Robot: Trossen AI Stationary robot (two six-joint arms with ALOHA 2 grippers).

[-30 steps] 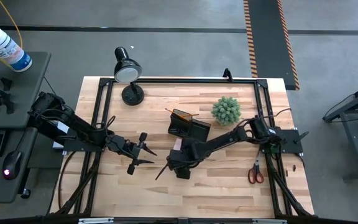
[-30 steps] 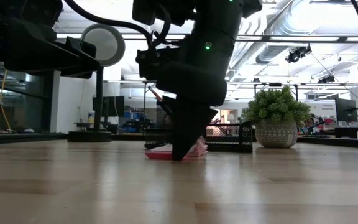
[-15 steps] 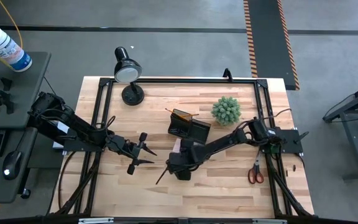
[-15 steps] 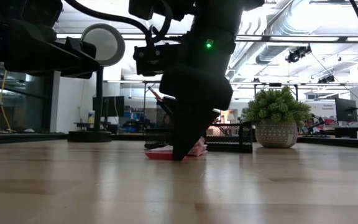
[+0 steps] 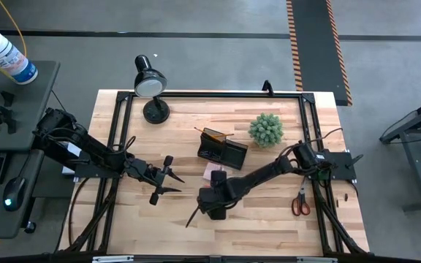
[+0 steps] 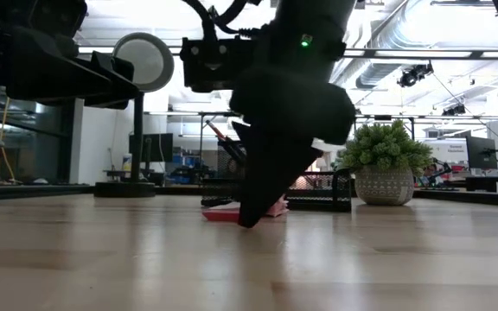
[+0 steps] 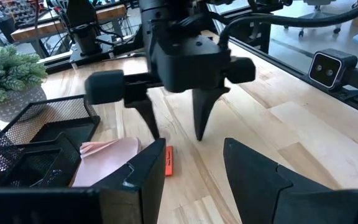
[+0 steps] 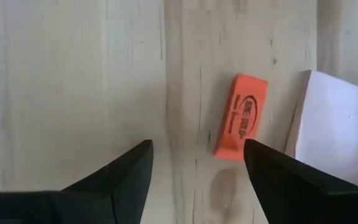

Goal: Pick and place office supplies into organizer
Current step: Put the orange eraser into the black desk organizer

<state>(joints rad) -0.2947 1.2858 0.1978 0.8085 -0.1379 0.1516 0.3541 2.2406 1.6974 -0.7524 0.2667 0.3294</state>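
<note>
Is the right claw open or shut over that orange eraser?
Open. The right claw shows two spread fingers with bare table between them; the orange eraser lies flat, ungripped, beside the pink pad.

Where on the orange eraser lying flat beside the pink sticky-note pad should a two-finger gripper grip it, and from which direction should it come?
Probably across its two long edges at mid-length, coming straight down from above. The orange eraser is a flat rectangular block lying on the table, so only its narrow width suits the jaws. One long side faces the pink sticky-note pad, so the finger on that side has tighter room. The open right gripper hangs over it.
</note>
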